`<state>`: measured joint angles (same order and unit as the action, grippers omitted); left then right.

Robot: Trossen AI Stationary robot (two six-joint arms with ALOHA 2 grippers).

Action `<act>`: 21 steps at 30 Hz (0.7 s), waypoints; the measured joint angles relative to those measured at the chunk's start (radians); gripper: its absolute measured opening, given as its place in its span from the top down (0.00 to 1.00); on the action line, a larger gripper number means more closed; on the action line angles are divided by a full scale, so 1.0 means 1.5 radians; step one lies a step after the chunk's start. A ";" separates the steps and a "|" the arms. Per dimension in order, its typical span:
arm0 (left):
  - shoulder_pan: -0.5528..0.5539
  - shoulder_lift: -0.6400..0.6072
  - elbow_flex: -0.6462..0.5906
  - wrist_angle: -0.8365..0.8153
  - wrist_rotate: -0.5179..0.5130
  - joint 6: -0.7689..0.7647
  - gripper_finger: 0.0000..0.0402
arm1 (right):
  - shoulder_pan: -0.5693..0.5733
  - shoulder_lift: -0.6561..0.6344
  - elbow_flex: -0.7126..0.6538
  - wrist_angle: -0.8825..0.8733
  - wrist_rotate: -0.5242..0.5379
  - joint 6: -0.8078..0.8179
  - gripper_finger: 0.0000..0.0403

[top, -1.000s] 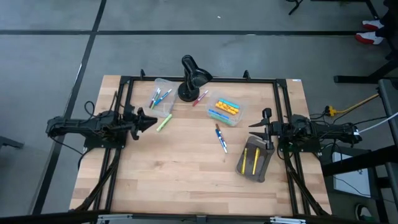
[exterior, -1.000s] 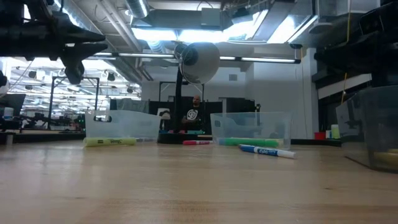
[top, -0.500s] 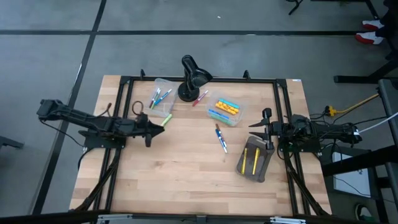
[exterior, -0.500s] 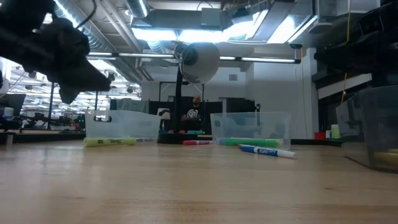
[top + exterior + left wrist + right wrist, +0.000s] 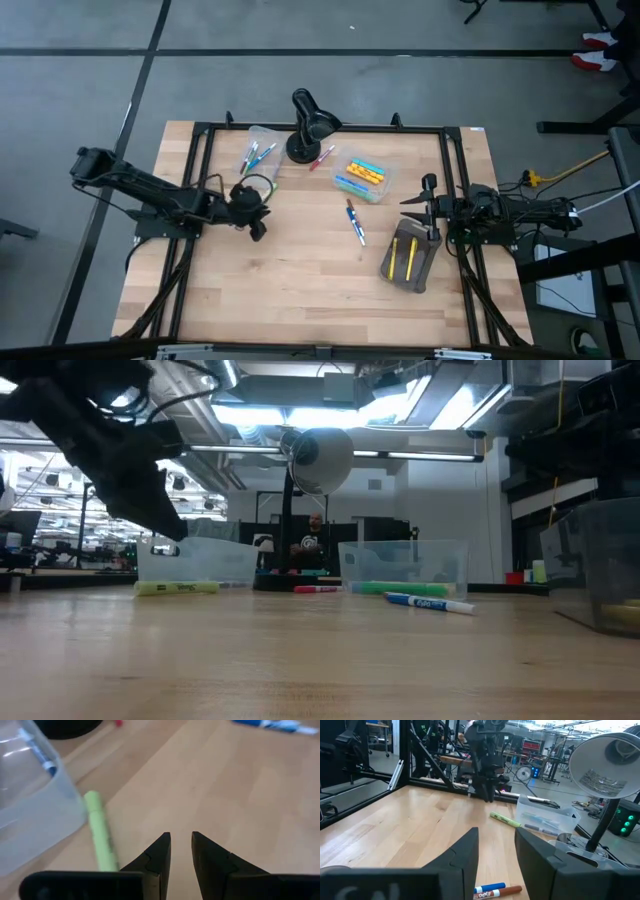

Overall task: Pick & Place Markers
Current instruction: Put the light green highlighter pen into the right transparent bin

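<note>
Green marker [image 5: 100,834] blurred, clear bin [image 5: 30,805] cropped, contents perhaps pens

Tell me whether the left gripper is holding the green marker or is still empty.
Empty. The left gripper shows a narrow bare gap between its fingers, above the table. The green marker lies flat on the wood beside the clear bin.

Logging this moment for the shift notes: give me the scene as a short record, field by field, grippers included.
left gripper: fingers apart, empty, above the table beside the green marker
right gripper: fingers apart, empty, waiting above the grey pouch
loose markers: green one against the left clear bin; blue one mid-table; pink one by the black lamp
right clear bin: holds markers
pouch contents: two yellow markers
</note>
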<state>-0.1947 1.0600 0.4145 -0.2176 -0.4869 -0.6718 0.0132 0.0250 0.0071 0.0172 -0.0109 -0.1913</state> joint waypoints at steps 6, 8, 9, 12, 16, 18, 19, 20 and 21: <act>0.010 0.054 0.027 -0.057 -0.024 -0.041 0.82 | 0.000 0.000 0.000 0.000 0.000 0.000 0.69; 0.022 0.064 0.027 -0.070 -0.017 -0.056 0.82 | 0.000 0.000 0.000 0.000 0.000 0.000 0.69; 0.029 0.071 0.027 -0.070 -0.010 -0.062 0.82 | 0.000 0.000 0.000 0.000 0.000 0.000 0.69; 0.051 0.085 0.027 -0.066 0.006 -0.069 0.81 | 0.000 0.000 0.000 0.000 0.000 0.000 0.69; 0.073 0.096 0.027 -0.066 0.011 -0.060 0.78 | 0.000 0.000 0.000 0.000 0.000 0.000 0.69; 0.079 0.097 0.027 -0.062 0.010 -0.038 0.77 | 0.000 0.000 0.000 0.000 0.000 0.000 0.69; 0.082 0.097 0.027 -0.062 0.008 -0.030 0.77 | 0.000 0.000 0.000 0.000 0.000 0.000 0.69; 0.085 0.097 0.027 -0.062 0.008 -0.024 0.77 | 0.000 0.000 0.000 0.000 0.000 0.000 0.69; 0.089 0.097 0.027 -0.062 0.007 -0.021 0.77 | 0.000 0.000 0.000 0.000 0.000 0.000 0.69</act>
<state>-0.0613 1.2053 0.4545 -0.3104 -0.4767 -0.7039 0.0132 0.0250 0.0071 0.0173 -0.0105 -0.1913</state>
